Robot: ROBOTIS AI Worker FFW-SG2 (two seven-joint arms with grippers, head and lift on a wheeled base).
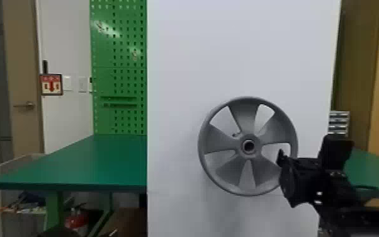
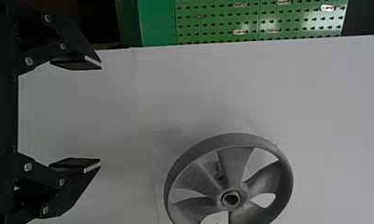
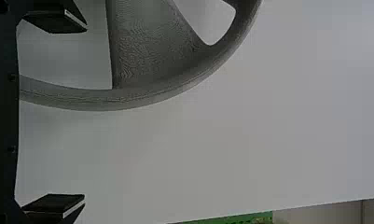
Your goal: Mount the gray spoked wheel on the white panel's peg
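Head view: wheel (image 1: 248,137) at panel (image 1: 242,53), likely mounted; right gripper (image 3: 85,114) spread astride rim (image 3: 105,100), left gripper (image 2: 100,115) spread. Release step; next, back right gripper clear.

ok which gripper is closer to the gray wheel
Right: the right gripper is at the rim of the gray wheel, jaws open; the left gripper is clear of it, jaws open, before the white panel.

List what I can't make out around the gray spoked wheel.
- Head view: whether a peg enters the wheel; its hub is dark inside.
- Head view: dark mark behind it, too small to identify.
- Left wrist view: some rim, cut by the edge.
- Right wrist view: hub, cut by the edge.
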